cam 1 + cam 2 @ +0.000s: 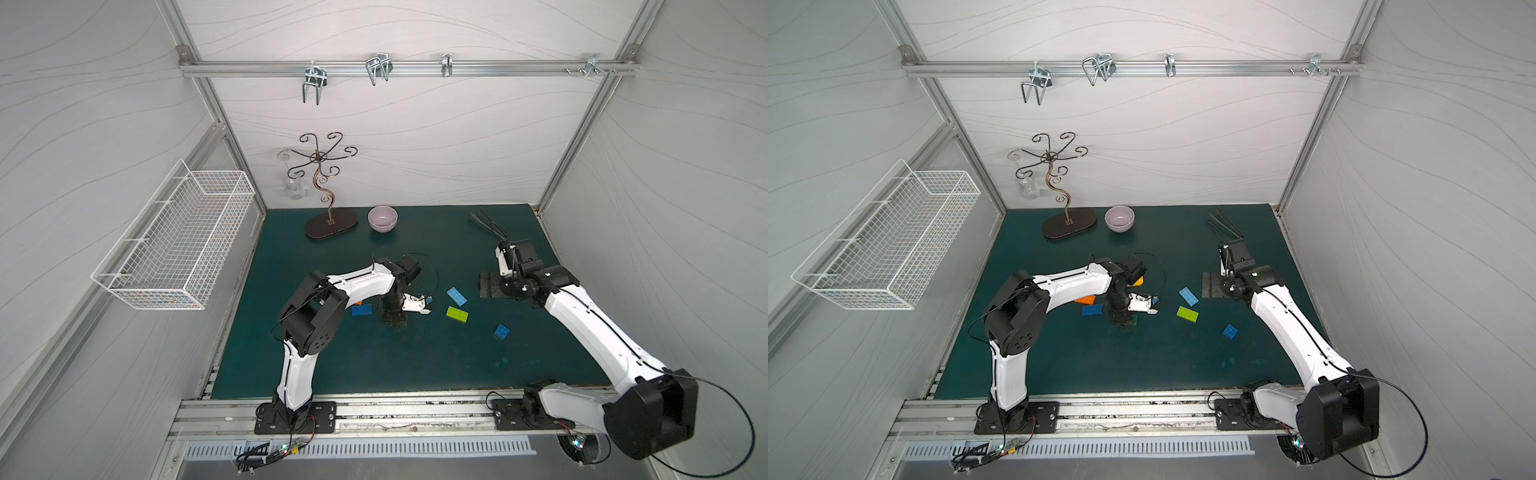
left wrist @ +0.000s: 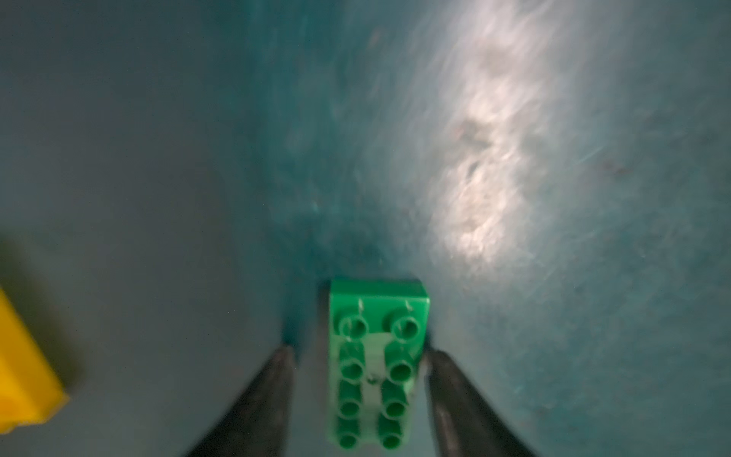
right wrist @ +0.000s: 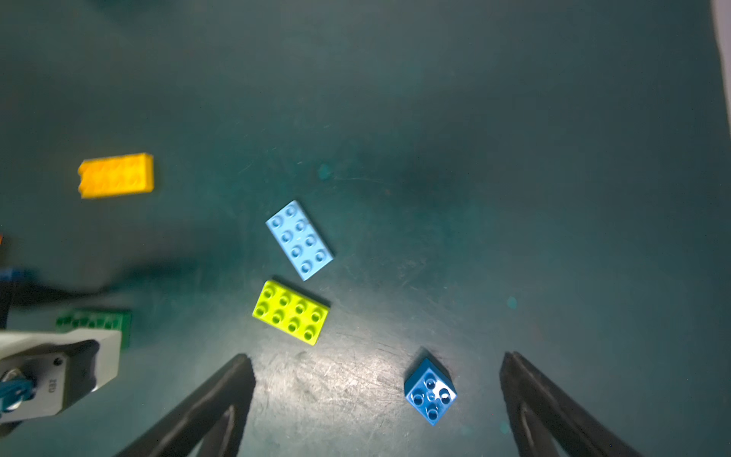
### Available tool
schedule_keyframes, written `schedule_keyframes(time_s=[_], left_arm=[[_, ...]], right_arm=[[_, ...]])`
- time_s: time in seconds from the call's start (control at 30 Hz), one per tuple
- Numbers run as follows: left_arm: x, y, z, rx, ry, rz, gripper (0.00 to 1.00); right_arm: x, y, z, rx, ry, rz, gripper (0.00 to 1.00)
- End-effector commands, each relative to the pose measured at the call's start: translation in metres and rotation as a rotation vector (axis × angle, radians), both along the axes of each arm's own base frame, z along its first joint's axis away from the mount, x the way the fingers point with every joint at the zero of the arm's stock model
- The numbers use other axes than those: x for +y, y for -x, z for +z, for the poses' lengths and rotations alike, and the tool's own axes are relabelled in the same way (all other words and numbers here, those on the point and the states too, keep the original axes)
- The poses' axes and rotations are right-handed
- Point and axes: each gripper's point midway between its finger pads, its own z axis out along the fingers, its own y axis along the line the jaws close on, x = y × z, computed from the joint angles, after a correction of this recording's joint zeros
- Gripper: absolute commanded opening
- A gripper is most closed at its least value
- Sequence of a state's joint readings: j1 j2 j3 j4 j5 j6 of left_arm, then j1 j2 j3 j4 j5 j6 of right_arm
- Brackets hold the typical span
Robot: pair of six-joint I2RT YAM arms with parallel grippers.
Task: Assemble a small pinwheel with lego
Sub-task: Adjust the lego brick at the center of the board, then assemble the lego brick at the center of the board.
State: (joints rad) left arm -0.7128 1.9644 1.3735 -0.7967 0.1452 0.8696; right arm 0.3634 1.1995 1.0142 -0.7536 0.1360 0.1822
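The lego lies as separate bricks on the green mat (image 1: 374,365); no pinwheel is in view. My left gripper (image 2: 360,354) points down, open, with the dark green brick (image 2: 375,364) flat on the mat between its fingers. Beside that arm lie a dark blue brick (image 1: 361,310), an orange one (image 1: 1084,299) and a yellow one (image 3: 116,175). The light blue brick (image 1: 456,296) and the lime brick (image 1: 457,314) sit in the middle. My right gripper (image 3: 377,358) hangs wide open above the mat, the small square blue brick (image 3: 430,391) beneath it.
A pale bowl (image 1: 382,218) and a curly metal stand (image 1: 331,224) are at the back of the mat, with dark tongs (image 1: 486,222) at the back right. A white wire basket (image 1: 174,245) hangs on the left wall.
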Motion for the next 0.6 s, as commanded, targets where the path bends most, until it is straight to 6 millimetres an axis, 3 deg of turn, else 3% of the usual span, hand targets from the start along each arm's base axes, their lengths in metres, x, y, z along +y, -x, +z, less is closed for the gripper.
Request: schedule_keyframes(time_s=[0.0, 0.13, 0.37, 0.57], left_arm=[[-0.018, -0.011, 0.065, -0.079, 0.203, 0.071, 0.99], [0.006, -0.015, 0.099, -0.139, 0.303, 0.289, 0.99], [0.102, -0.062, 0.171, -0.231, 0.637, 1.163, 0.99], [0.143, -0.066, 0.186, -0.334, 0.572, 1.388, 0.99]], right_arm=[[0.035, 0.013, -0.009, 0.045, -0.041, 0.278, 0.99], [0.048, 0.022, -0.038, 0.174, 0.010, 0.449, 0.87], [0.062, 0.031, -0.093, 0.297, 0.232, 0.718, 0.69], [0.062, 0.022, -0.116, 0.351, 0.304, 0.740, 0.66]])
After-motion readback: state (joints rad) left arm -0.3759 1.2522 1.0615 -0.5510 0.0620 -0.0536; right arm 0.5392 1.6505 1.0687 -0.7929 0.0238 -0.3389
